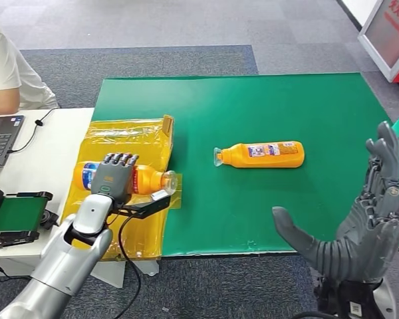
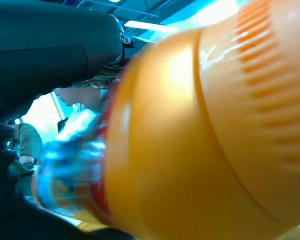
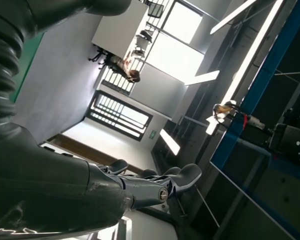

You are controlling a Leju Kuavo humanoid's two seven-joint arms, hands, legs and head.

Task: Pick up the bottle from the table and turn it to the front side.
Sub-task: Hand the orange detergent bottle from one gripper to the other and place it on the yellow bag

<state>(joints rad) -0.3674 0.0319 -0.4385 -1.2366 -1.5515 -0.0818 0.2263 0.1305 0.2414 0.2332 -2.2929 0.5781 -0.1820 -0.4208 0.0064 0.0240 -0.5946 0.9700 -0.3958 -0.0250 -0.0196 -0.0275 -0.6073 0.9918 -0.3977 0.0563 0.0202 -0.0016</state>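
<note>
Two orange bottles lie on their sides. One bottle [image 1: 261,154] rests on the green mat [image 1: 308,113], near its middle, cap end pointing toward the yellow bag [image 1: 122,136], nothing touching it. The second bottle [image 1: 146,179] lies on that bag, just off the mat's left edge, with the left hand [image 1: 115,175] laid over its middle and the fingers [image 1: 120,159] open, not gripping it; its clear cap end pokes out toward the mat. In the left wrist view this bottle [image 2: 216,130] looms close and blurred.

The right hand [image 1: 368,212] hovers at the mat's near right corner, palm raised, fingers spread, grasping nothing.

Left of the mat stands one white table [image 1: 46,159] with one laptop [image 1: 2,136]; one person's sleeve [image 1: 2,66] shows behind it.
</note>
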